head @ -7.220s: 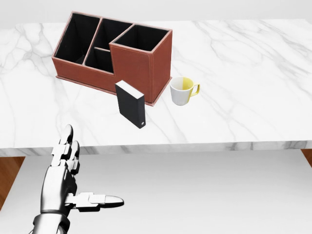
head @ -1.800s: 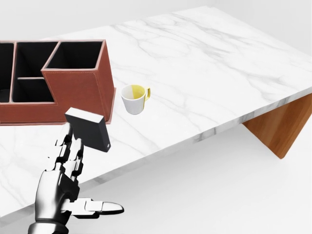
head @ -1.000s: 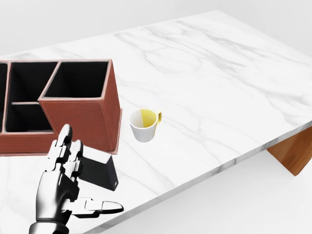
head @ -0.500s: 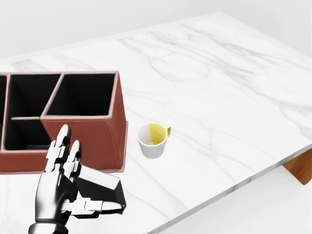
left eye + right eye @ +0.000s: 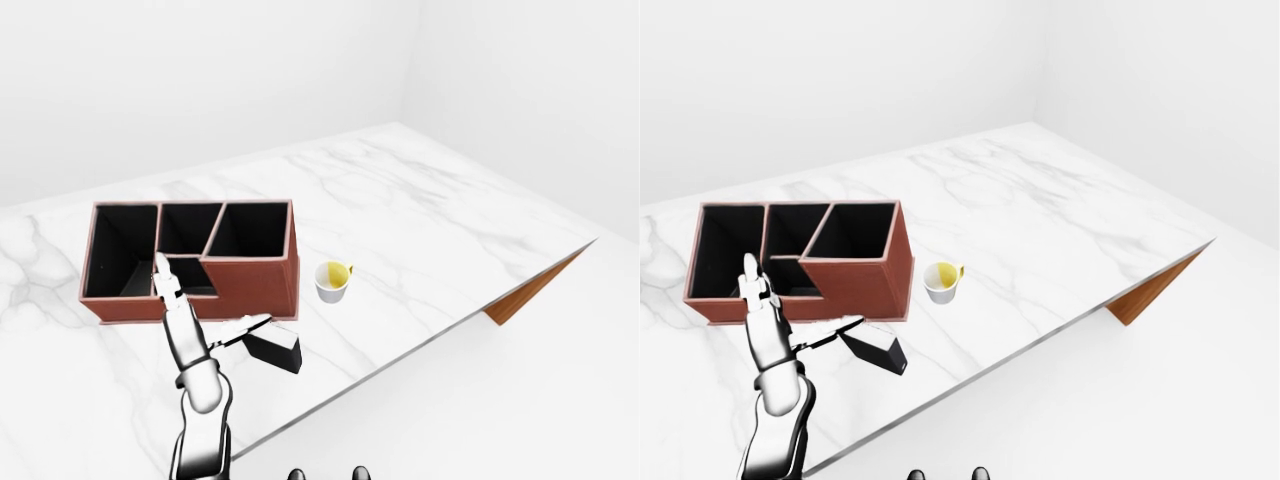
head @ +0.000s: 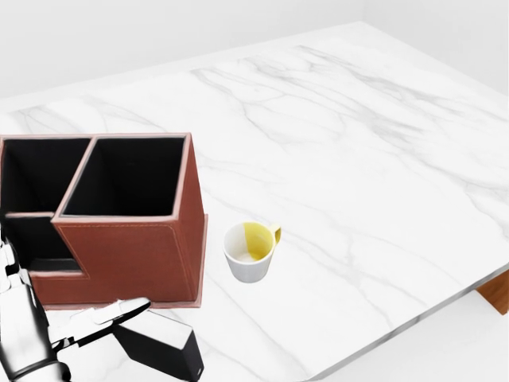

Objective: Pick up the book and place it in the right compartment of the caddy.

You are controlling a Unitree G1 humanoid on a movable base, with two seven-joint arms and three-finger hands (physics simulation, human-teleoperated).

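Note:
The black book [image 6: 161,348] stands on the marble table [image 6: 358,159], just below the brown caddy [image 6: 134,256] in the head view. The caddy's right compartment [image 6: 127,179] is black inside and holds nothing I can see. My left hand [image 5: 213,305] is open beside the book's left side. Its long fingers [image 5: 167,290] point up against the caddy's wall, and its thumb [image 6: 107,315] stretches across the book's top edge. No finger closes round the book. My right hand shows only its fingertips, at the bottom edge of both eye views.
A white mug [image 6: 250,252] with a yellow inside stands to the right of the caddy, handle turned away. The table's near edge [image 5: 420,345] runs diagonally, with a wooden support [image 5: 528,294] under its right corner. White floor lies beyond.
The camera has shifted, so caddy and mug sit lower and larger in the head view. My left hand slid to that view's left edge, its thumb now reaching over the book.

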